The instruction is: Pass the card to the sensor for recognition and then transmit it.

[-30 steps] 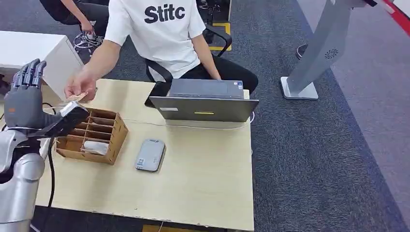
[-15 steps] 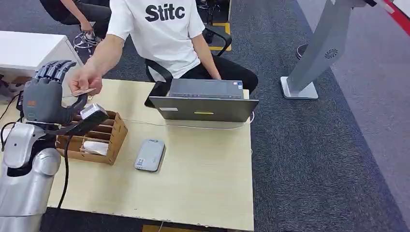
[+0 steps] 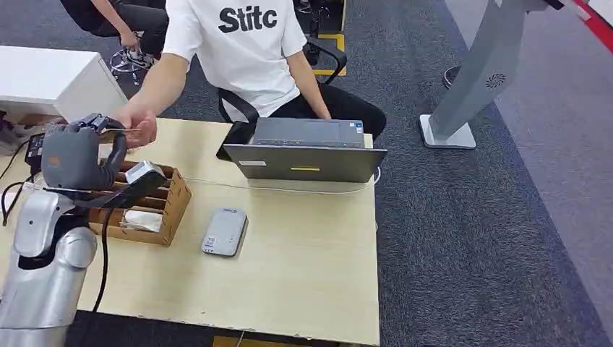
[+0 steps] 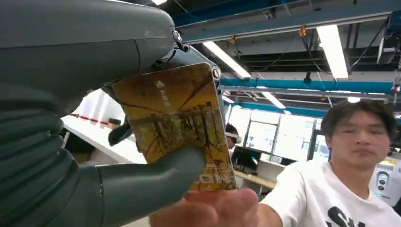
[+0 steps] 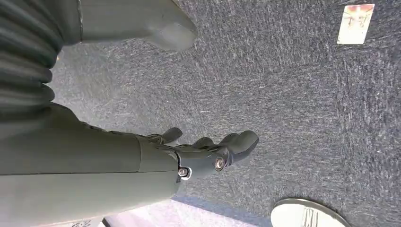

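Observation:
A golden-brown card sits pinched between the thumb and fingers of my left hand. A person's fingers still hold its other end. In the head view my left hand is raised over the table's far left corner, fingers curled onto the thin card at the person's hand. The grey card sensor lies flat on the table, to the right of and nearer than my left hand. My right hand hangs over the carpet, fingers loosely apart and holding nothing.
A cardboard divider box stands just below my left hand. A laptop sits at the table's far edge in front of the seated person in a white shirt. A white cabinet is at the far left, a grey stand at the right.
My left hand has moved right towards the person's hand, and its upright, spread fingers have curled down onto the card. The person's hand has stayed about where it was.

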Motion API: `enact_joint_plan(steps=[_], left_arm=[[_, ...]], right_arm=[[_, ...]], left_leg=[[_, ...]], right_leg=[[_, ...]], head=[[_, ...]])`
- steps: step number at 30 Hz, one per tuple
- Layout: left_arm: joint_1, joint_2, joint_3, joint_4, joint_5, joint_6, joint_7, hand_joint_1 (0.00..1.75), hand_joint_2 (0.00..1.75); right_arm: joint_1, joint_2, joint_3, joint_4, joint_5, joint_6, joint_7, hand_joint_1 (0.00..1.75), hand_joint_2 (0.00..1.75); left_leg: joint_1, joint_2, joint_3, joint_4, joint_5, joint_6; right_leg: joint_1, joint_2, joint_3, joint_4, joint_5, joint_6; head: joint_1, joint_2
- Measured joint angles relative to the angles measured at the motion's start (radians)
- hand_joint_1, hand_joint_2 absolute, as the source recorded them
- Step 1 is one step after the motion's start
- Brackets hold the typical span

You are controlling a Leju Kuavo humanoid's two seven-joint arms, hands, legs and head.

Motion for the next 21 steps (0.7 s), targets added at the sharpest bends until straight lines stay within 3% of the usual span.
enact_joint_plan(steps=[15,21], left_arm=[[0.003,0.000,0.000,0.000,0.000,-0.001,0.000,1.75,1.75],[0.021,-0.002,-0.019,0.005,0.009,-0.045,-0.015,1.75,1.75]], right_arm=[[0.001,0.000,0.000,0.000,0.000,0.000,0.000,0.00,1.75],[0.001,0.000,0.000,0.000,-0.003,0.000,-0.003,0.00,1.75]], left_leg=[[0.000,0.000,0.000,0.000,0.000,0.000],[0.000,0.000,0.000,0.000,0.000,0.000]], right_leg=[[0.000,0.000,0.000,0.000,0.000,0.000],[0.000,0.000,0.000,0.000,0.000,0.000]], head=[[0.000,0.000],[0.000,0.000]])
